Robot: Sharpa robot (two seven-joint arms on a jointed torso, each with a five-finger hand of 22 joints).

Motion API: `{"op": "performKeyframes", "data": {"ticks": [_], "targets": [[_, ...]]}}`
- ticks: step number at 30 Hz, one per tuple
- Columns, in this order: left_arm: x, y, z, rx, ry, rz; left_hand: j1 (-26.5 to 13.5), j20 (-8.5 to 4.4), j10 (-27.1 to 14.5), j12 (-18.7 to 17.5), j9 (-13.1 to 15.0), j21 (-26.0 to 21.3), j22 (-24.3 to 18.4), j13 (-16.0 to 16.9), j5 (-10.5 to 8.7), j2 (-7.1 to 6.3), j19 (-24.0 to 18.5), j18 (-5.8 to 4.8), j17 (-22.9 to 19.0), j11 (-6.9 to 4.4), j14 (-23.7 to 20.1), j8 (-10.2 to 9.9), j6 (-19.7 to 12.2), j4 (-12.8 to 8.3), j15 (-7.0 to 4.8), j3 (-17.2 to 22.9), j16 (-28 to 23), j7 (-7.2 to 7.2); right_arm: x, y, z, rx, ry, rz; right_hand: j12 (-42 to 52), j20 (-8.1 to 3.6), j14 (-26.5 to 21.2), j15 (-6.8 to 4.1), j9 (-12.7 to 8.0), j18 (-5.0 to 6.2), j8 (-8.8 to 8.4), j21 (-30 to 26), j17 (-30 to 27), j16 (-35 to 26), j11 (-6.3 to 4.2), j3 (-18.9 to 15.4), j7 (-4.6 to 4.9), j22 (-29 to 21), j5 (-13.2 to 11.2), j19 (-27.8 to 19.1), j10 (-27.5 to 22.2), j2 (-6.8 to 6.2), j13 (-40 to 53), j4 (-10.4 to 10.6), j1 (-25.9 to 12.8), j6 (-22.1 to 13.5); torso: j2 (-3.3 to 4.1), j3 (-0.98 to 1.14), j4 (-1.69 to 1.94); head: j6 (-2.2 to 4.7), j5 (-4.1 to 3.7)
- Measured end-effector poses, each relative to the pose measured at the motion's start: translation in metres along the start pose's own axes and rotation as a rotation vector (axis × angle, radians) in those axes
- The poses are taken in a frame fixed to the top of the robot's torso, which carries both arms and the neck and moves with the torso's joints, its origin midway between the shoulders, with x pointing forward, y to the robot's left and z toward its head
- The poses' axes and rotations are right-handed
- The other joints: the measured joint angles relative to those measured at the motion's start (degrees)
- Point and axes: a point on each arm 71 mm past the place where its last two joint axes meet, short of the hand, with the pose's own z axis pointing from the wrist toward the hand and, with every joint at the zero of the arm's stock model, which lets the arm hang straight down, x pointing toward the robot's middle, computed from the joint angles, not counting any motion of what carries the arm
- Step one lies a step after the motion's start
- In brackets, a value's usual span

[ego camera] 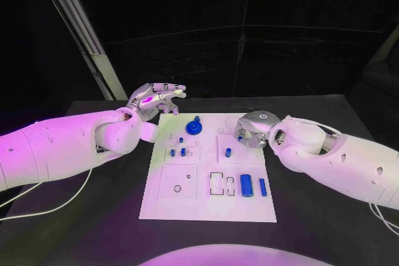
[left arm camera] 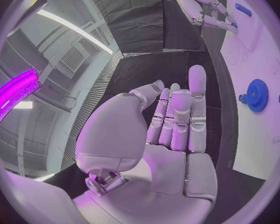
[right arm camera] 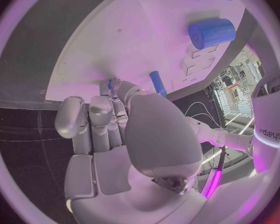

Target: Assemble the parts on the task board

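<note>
Left hand (ego camera: 155, 98) hovers off the far-left corner of the task board (ego camera: 208, 208), fingers (left arm camera: 177, 114) extended side by side, holding nothing. Right hand (ego camera: 252, 129) sits over the board's right side, fingers (right arm camera: 99, 117) curled on a small blue part (right arm camera: 110, 83). Blue gear (ego camera: 194, 126) stands far-centre; blue cylinder (ego camera: 247, 184) lies near-right.

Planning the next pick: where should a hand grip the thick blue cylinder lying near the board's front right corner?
Grip the thick blue cylinder across its round sides at mid-length, coming from above. It lies flat on the task board, with a slim blue rod close alongside, so keep the fingers narrow.
</note>
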Motion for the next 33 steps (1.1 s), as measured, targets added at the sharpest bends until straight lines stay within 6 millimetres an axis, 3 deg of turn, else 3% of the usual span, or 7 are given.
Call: {"op": "performKeyframes", "data": {"ticks": [23,30,33], "targets": [[-0.005,0.000,0.001,0.001,-0.013,0.006,0.00,0.00,0.00,0.00,0.00,0.00,0.01,-0.01,0.00,0.00,0.00,0.00,0.01,0.00,0.00,0.00,0.00,-0.16,0.00,-0.15,0.00,0.00,-0.011,0.002,-0.021,-0.024,-0.092,0.067,0.30,0.21,0.00,0.00,0.14,0.01,-0.13,0.39,0.08,0.52,0.00,1.18,0.22,0.50,0.37,0.21,0.42,-0.22,0.15,-0.44,-0.82,0.63,-0.05,-0.08,0.00,0.53,-0.71],[-0.006,0.000,0.001,0.001,-0.013,0.006,0.00,0.00,0.00,0.22,0.00,-0.30,0.01,-0.02,0.00,0.00,0.00,0.00,-0.11,0.00,0.00,0.00,0.00,-0.15,0.00,-0.15,0.00,0.00,-0.011,0.000,-0.021,-0.014,-0.089,0.076,-0.19,0.21,0.00,0.00,-0.02,0.01,-0.14,0.39,-0.39,0.52,0.03,1.78,0.20,0.37,-0.62,0.21,0.39,-1.37,-0.01,-0.28,-2.59,0.57,-0.04,-0.09,0.05,0.61,-0.85],[-0.006,0.000,0.000,0.001,-0.014,0.006,0.00,0.00,0.00,0.22,0.00,-0.30,0.01,-0.02,0.00,0.00,0.00,0.00,-0.11,0.00,0.00,0.00,0.00,-0.15,0.00,-0.15,0.00,0.00,-0.010,-0.001,-0.021,-0.004,-0.084,0.076,-0.64,0.42,0.00,0.00,-0.21,0.01,-0.13,0.21,-1.48,0.12,0.62,2.07,0.43,-0.39,-1.20,0.00,-0.73,-2.15,-0.17,0.00,-3.95,-0.87,-0.02,-0.09,0.07,0.66,-0.88]]}}
